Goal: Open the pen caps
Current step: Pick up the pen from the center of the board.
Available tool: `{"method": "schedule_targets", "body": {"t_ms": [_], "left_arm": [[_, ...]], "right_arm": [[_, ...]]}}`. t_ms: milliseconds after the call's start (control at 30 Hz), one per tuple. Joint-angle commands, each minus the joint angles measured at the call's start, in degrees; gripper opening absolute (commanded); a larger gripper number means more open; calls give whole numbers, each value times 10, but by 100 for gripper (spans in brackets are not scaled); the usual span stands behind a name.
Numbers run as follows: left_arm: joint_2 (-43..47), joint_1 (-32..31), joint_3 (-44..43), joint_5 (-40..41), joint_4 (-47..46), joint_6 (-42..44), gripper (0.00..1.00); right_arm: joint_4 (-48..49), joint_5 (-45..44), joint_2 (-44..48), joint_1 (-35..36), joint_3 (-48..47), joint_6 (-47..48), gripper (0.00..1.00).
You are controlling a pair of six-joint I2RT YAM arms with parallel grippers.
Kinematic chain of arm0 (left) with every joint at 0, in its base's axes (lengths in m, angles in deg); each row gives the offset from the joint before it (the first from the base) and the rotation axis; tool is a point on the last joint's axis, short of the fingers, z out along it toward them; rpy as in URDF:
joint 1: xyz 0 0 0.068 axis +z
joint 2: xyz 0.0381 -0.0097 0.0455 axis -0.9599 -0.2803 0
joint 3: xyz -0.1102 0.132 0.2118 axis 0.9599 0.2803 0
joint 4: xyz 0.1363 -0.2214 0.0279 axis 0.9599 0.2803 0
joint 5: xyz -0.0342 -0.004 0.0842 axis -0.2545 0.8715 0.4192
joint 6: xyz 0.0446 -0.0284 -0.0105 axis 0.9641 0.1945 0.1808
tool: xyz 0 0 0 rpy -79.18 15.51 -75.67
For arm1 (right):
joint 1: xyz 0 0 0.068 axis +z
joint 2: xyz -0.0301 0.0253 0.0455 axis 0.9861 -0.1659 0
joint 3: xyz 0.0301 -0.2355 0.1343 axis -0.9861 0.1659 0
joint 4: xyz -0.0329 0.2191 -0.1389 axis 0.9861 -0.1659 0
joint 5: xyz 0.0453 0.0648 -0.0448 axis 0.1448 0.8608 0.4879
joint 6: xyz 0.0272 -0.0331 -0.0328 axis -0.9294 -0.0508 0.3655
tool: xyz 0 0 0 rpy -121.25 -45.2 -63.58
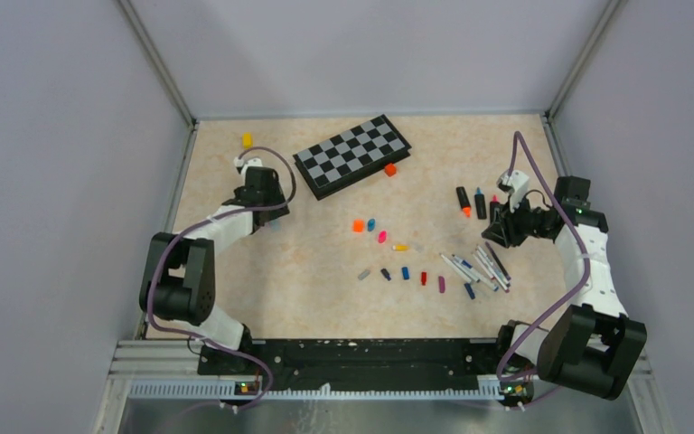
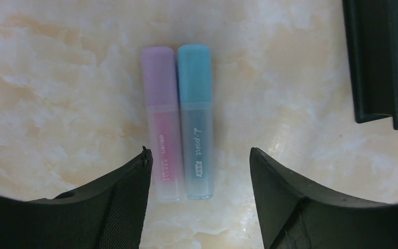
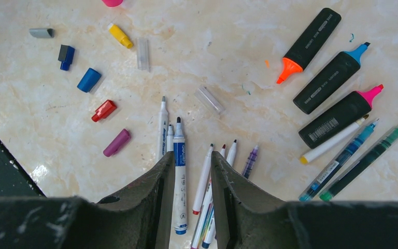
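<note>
As left end effector [image 2: 199, 153] straddles pens [image 2: 161, 129], caps [image 2: 194, 72] on

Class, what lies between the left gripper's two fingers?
Left wrist view: between the fingers of the open left gripper lie two capped pens side by side, the pink highlighter and the light blue highlighter.

The beige marbled table [image 1: 235, 298] carries a black-and-grey chessboard [image 1: 351, 155] at its far side, with a yellow block [image 1: 247, 139] off to the left and an orange block [image 1: 390, 168] just beside the board. Loose caps [image 3: 88, 80] lie scattered mid-table: blue, red, purple, yellow, grey. To their right lie bunched white pens [image 3: 162, 129], uncapped, and three black highlighters [image 3: 331, 78]. At the left, two capped pastel highlighters [image 2: 195, 124] lie touching.
</note>
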Motion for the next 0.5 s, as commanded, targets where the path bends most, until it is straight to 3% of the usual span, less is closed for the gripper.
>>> {"method": "schedule_targets", "body": {"t_ms": [0,300,467], "left_arm": [[-5,21,-19,1,2,-11,67],[-11,47,-11,-4,-2,-23,47],[-22,58,-8,-8,-4,-30,44]], "right_arm": [[3,16,8,-8,4,11,31],[3,16,7,-8,3,12,31],[2,16,8,-8,3,12,31]]}}
